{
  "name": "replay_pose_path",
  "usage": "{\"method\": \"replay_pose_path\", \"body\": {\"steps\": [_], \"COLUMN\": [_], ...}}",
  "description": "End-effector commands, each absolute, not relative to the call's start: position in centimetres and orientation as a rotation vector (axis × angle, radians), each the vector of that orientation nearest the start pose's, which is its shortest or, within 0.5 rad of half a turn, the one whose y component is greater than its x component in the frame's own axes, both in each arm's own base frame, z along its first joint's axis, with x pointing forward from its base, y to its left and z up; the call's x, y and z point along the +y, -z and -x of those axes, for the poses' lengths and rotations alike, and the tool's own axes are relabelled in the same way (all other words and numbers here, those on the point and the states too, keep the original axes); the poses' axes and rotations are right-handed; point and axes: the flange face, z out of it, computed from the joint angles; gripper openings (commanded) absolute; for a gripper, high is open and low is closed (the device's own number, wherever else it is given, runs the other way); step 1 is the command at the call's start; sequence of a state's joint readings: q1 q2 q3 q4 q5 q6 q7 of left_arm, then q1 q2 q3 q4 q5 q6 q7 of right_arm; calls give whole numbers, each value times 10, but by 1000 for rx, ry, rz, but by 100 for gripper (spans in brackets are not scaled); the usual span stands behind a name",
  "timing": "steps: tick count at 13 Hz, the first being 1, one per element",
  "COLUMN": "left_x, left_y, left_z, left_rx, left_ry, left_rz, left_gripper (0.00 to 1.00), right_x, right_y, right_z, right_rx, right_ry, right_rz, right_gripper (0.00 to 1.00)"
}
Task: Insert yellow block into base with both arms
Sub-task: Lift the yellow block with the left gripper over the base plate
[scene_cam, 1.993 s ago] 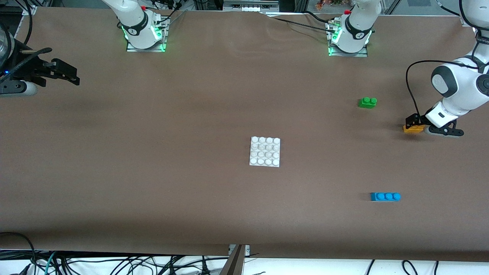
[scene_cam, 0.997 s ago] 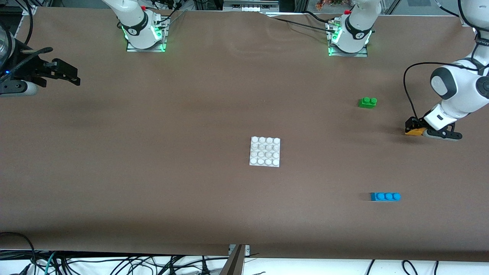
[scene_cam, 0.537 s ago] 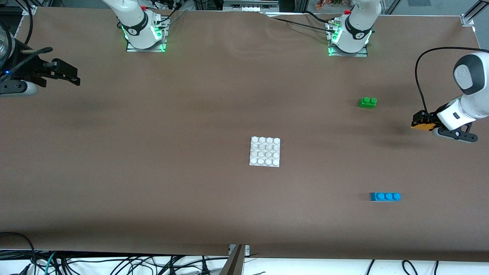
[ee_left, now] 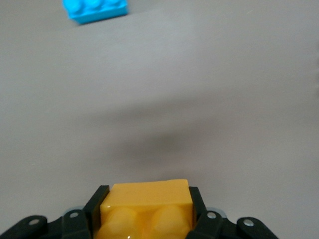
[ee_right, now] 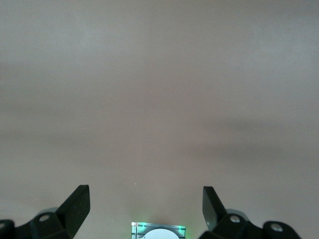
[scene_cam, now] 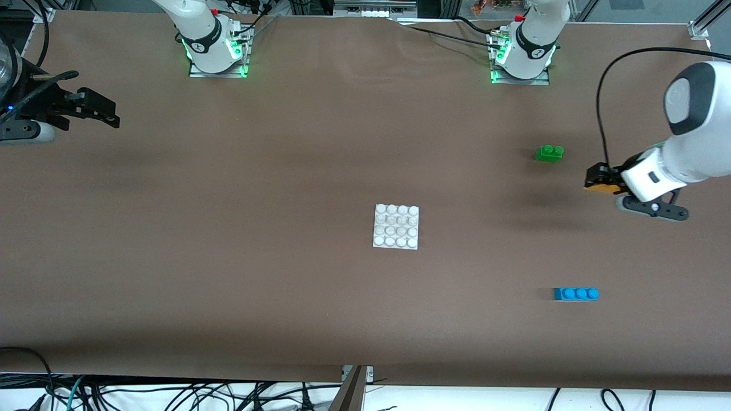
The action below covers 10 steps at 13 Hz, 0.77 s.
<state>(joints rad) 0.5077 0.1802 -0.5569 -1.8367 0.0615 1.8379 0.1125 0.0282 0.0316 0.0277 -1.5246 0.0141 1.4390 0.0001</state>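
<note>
The yellow block [scene_cam: 595, 186] hangs in the air, clamped in my left gripper [scene_cam: 598, 181] over the table toward the left arm's end. In the left wrist view the yellow block [ee_left: 145, 206] fills the space between the two black fingers [ee_left: 94, 204], its two studs showing. The base [scene_cam: 396, 226], a white square plate with a grid of studs, lies flat mid-table, well apart from the block. My right gripper [scene_cam: 105, 112] waits at the right arm's end of the table; the right wrist view has its fingers [ee_right: 75, 204] spread wide with nothing between them.
A green two-stud brick [scene_cam: 549, 152] sits on the table close to the held block, farther from the front camera than the base. A blue three-stud brick [scene_cam: 575, 293] lies nearer the front camera and also appears as the blue brick [ee_left: 95, 10] in the left wrist view.
My left gripper has lifted the yellow block off the table and carried it toward the middle of the table. The right arm has not moved.
</note>
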Motion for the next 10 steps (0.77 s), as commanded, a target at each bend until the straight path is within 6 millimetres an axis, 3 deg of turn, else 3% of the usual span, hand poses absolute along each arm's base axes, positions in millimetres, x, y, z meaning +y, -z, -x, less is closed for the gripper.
{"method": "replay_pose_path", "body": {"steps": [1, 5, 7, 10], "left_x": [-75, -221, -271, -326], "left_y": [-443, -420, -402, -374], "left_z": [-587, -575, -580, -597], "left_rx": [215, 163, 149, 185], "left_ry": [-243, -297, -318, -289], "left_rz": [3183, 3177, 3184, 3169], "left_gripper": [17, 12, 9, 8], "right_x": [33, 31, 33, 32], "right_y": [-624, -623, -624, -624], "right_z": [-551, -551, -551, -551], "right_rx": [-85, -78, -83, -81], "right_ry": [-171, -173, -171, -171], "right_rz": [3129, 3127, 3127, 3127], "right_gripper": [100, 100, 100, 100]}}
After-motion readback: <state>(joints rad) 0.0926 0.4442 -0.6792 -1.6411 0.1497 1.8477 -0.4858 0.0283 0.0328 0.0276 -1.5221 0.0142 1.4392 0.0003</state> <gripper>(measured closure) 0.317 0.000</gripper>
